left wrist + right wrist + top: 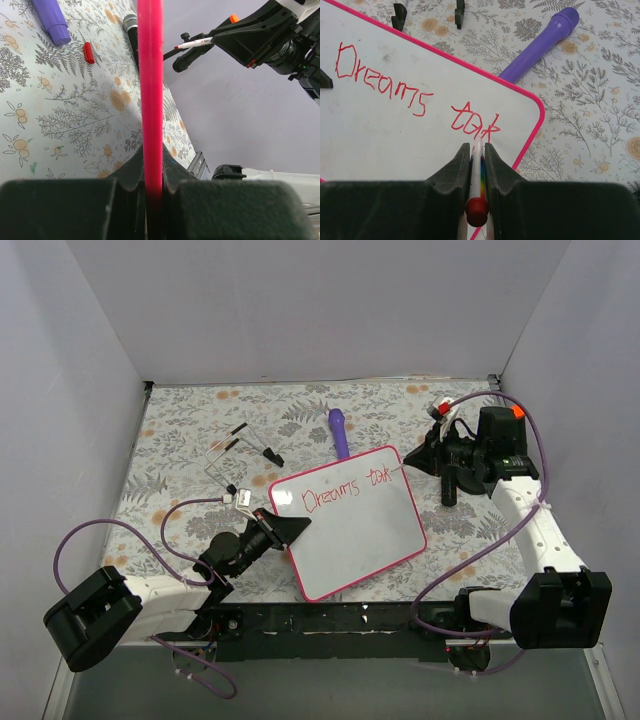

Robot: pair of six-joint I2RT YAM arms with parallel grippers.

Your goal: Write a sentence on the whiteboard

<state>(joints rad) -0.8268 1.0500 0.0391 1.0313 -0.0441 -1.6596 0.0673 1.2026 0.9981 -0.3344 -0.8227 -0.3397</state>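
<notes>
The whiteboard (355, 525) with a pink-red frame lies tilted at the table's middle. The sentence (345, 492) reads "Dreams tak" in red along its top; it also shows in the right wrist view (415, 100). My left gripper (290, 528) is shut on the board's left edge, seen as a pink frame strip (150, 100) between the jaws. My right gripper (425, 455) is shut on a white red-ended marker (479, 175), its tip at the "k" near the board's upper right corner. The marker also shows in the left wrist view (195, 44).
A purple pen-like stick (339, 432) lies just beyond the board's top edge, also in the right wrist view (540, 45). A wire stand with black tips (240, 455) sits at the upper left. A red cap (89, 52) lies on the floral cloth. Grey walls enclose the table.
</notes>
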